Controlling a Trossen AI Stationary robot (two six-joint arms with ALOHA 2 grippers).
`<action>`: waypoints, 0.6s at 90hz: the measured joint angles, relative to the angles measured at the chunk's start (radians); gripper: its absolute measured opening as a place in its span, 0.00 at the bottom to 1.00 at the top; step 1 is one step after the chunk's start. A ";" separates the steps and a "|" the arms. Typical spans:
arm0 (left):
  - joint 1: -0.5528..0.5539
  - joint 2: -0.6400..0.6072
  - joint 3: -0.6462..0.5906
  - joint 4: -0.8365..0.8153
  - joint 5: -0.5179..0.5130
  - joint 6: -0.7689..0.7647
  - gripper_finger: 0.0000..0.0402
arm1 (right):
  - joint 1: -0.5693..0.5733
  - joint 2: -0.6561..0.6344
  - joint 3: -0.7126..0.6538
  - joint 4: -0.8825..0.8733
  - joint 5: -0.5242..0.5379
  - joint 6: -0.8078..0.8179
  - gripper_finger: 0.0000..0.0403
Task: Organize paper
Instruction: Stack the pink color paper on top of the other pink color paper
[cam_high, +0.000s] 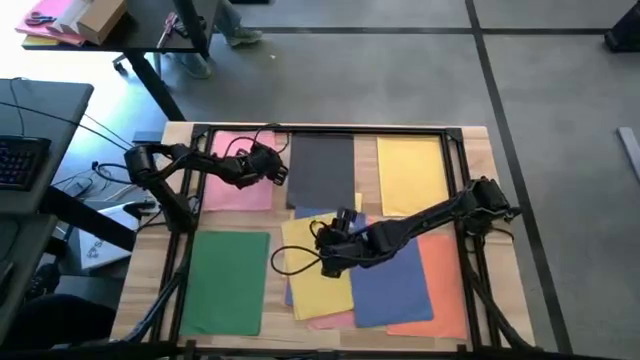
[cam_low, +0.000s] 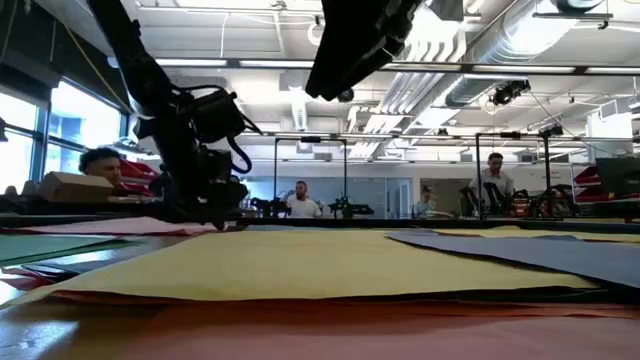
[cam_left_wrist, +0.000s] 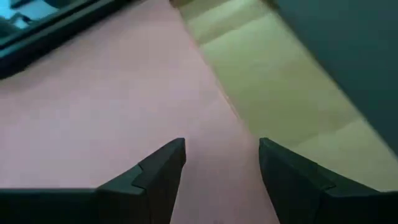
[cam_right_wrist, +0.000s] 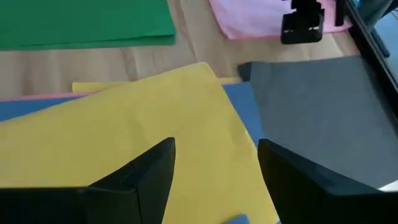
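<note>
Coloured paper sheets lie flat on the wooden table. A pink sheet (cam_high: 238, 172), a dark grey sheet (cam_high: 322, 170) and a yellow sheet (cam_high: 410, 175) form the far row, and a green sheet (cam_high: 228, 282) lies near left. A loose pile holds another yellow sheet (cam_high: 318, 275) over a blue sheet (cam_high: 392, 285), an orange sheet (cam_high: 445, 280) and a pink edge (cam_high: 335, 320). My left gripper (cam_high: 278, 172) stands open low over the pink sheet's right edge (cam_left_wrist: 217, 99). My right gripper (cam_high: 322, 248) hangs open above the pile's yellow sheet (cam_right_wrist: 155, 118). My left gripper points down at the pink sheet's right edge, one finger (cam_left_wrist: 165, 165) over the sheet and the other (cam_left_wrist: 280, 165) near the edge. I cannot tell whether the fingertips touch the paper.
A black frame (cam_high: 320, 128) runs along the table's far edge and sides. A strip of bare wood (cam_left_wrist: 267, 81) lies between the pink and dark grey sheets. A desk with a keyboard (cam_high: 20, 160) stands to the left. People (cam_low: 300, 200) sit in the room beyond.
</note>
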 joint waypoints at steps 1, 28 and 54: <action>0.000 0.000 0.000 0.002 0.000 0.001 0.48 | 0.001 0.000 0.000 0.000 0.000 0.000 0.54; -0.007 0.002 0.007 -0.001 -0.003 0.020 0.48 | 0.021 0.000 0.000 -0.024 0.037 0.013 0.54; -0.048 0.002 0.008 -0.007 0.016 0.017 0.48 | 0.023 0.000 0.000 -0.087 0.047 0.063 0.54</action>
